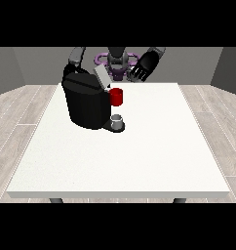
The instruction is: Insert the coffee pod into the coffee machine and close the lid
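Observation:
The black coffee machine (pixel 86 105) stands on the left half of the white table (pixel 139 156). Its grey lid (pixel 101 76) is tilted up and open. A red thing at the machine (pixel 116 96) sits at its front right side. Below it, a small grey thing (pixel 118 120) rests on the machine's base; I cannot tell whether it is the pod. The hand at the view's right (pixel 142 69) hangs raised above the table's far edge, right of the lid, with relaxed fingers and nothing in it. The hand at the view's left (pixel 71 68) is mostly hidden behind the machine's top.
The robot's torso (pixel 117 61) stands behind the table's far edge. The table's front edge (pixel 120 194) runs near the view's bottom. Wooden floor surrounds the table.

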